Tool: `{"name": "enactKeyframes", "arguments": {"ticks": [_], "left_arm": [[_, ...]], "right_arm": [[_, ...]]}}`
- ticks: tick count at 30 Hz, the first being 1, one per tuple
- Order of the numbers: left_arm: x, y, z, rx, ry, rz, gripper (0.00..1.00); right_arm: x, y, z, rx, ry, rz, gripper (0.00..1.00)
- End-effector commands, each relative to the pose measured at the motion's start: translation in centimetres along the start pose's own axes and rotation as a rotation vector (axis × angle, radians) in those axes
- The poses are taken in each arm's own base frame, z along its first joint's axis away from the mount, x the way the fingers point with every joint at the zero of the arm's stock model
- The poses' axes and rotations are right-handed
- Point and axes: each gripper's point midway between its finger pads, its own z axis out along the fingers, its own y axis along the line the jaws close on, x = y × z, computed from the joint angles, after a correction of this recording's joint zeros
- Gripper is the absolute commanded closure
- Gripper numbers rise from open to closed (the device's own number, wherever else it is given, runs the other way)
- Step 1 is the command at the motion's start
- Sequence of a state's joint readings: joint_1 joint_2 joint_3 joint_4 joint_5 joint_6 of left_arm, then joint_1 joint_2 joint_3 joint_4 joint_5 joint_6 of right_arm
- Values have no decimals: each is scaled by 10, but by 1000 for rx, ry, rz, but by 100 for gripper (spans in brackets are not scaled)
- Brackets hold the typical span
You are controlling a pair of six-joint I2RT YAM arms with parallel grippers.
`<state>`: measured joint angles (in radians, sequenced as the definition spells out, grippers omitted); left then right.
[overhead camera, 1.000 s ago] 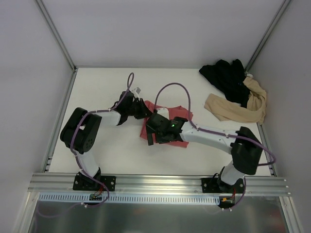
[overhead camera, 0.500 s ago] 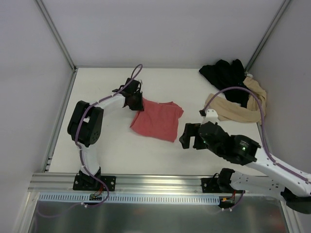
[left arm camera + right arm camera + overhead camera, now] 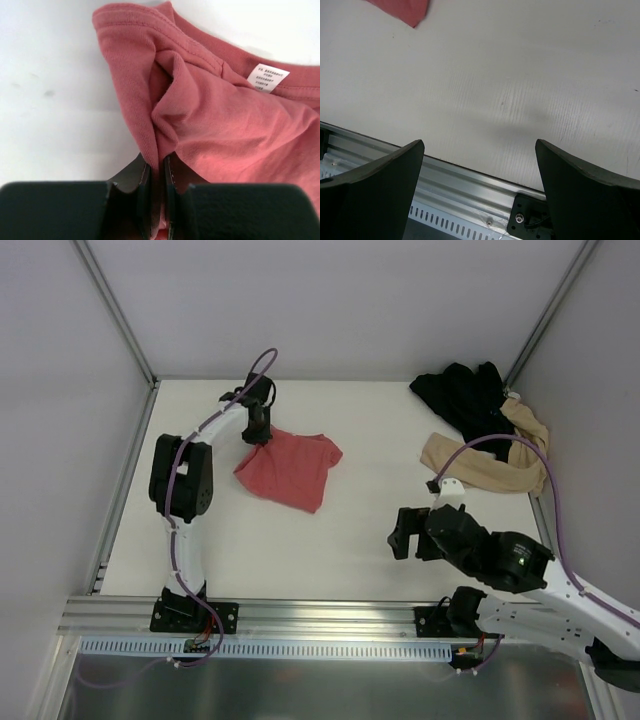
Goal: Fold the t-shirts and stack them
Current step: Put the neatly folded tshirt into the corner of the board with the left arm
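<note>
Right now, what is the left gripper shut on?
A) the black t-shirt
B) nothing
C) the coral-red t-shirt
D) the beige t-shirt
C: the left gripper pinches a fold of the coral-red t-shirt; the black t-shirt and beige t-shirt lie apart at the far right.

Left of centre on the surface (image 3: 340, 550): rumpled t-shirt (image 3: 290, 472), lifted at one corner. At its far left corner: left claw (image 3: 257, 435), clamped on a pinch of the hem, cloth bunched between the fingers. Label (image 3: 267, 78) on the cloth, right of the pinch.

In the far right corner: heaped t-shirt (image 3: 465, 400). Just in front of it, touching and overlapping: loose t-shirt (image 3: 480, 468).

Near the front edge, right of centre: right claw (image 3: 405, 535), over bare surface, well apart from every shirt.

Along the near edge, in front of everything: rail (image 3: 320, 615).
</note>
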<state>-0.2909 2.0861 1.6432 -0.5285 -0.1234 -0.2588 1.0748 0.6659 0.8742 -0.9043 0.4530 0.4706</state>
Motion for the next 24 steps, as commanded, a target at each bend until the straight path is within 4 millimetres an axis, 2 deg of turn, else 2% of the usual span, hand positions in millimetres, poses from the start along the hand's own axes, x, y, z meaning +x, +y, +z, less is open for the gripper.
{"name": "enactKeyframes", "arguments": {"ticks": [1, 2, 4, 6, 14, 17, 20, 21, 24], "left_arm": [[-30, 32, -8, -145, -43, 67, 100], [-31, 43, -2, -187, -38, 67, 100], [-42, 50, 2, -208, -53, 72, 100], [-52, 64, 7, -223, -76, 43, 100], [-96, 110, 27, -203, -178, -124, 100], [-115, 135, 30, -185, -210, -196, 100], [-138, 140, 26, -152, -267, -215, 100], [-148, 158, 22, -159, -297, -239, 100], [-173, 172, 15, -138, -370, -256, 100]], "right_arm": [[1, -4, 1, 3, -16, 2, 1], [11, -4, 5, -9, 7, 0, 1], [21, -1, 12, -29, 29, 15, 1], [38, -1, 21, -35, 76, 13, 1], [66, 10, 43, -60, 165, 16, 1], [71, 18, 52, -67, 192, 10, 1], [77, 26, 61, -80, 220, 8, 0], [78, 28, 63, -83, 226, 11, 1], [82, 35, 69, -90, 254, 12, 0]]}}
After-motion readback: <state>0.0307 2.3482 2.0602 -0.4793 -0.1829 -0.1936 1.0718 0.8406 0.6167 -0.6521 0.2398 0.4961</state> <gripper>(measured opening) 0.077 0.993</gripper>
